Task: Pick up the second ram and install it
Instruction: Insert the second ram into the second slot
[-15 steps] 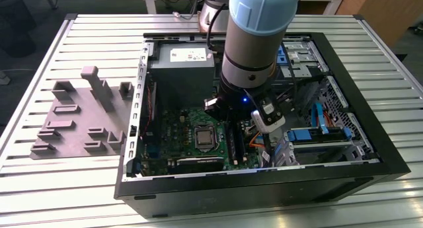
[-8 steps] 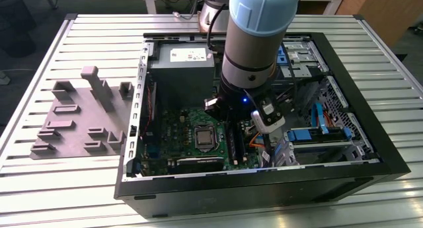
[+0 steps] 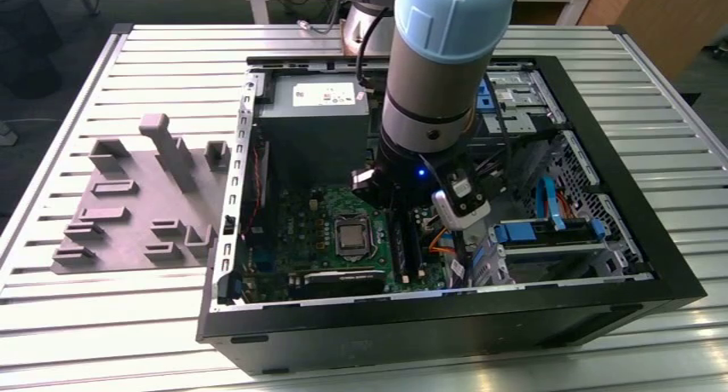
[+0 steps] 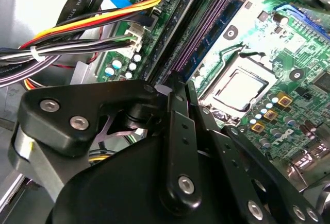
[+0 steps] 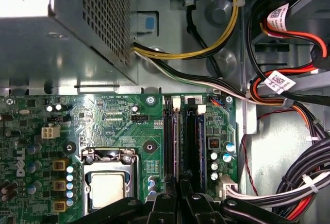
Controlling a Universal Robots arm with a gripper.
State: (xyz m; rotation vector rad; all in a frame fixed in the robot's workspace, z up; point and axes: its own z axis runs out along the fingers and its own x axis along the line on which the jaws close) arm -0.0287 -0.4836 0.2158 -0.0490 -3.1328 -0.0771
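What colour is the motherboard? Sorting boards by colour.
Green, clearest in the first wrist view: motherboard.

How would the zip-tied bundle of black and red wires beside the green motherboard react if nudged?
The wire bundle probably flexes aside, since it hangs in loose curves. Its white tie likely keeps strands moving together. Its end in the white connector likely stays put.

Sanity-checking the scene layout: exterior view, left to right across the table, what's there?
Grey plastic holder → green motherboard inside the open computer case → robot arm over the memory slots → blue drive brackets.
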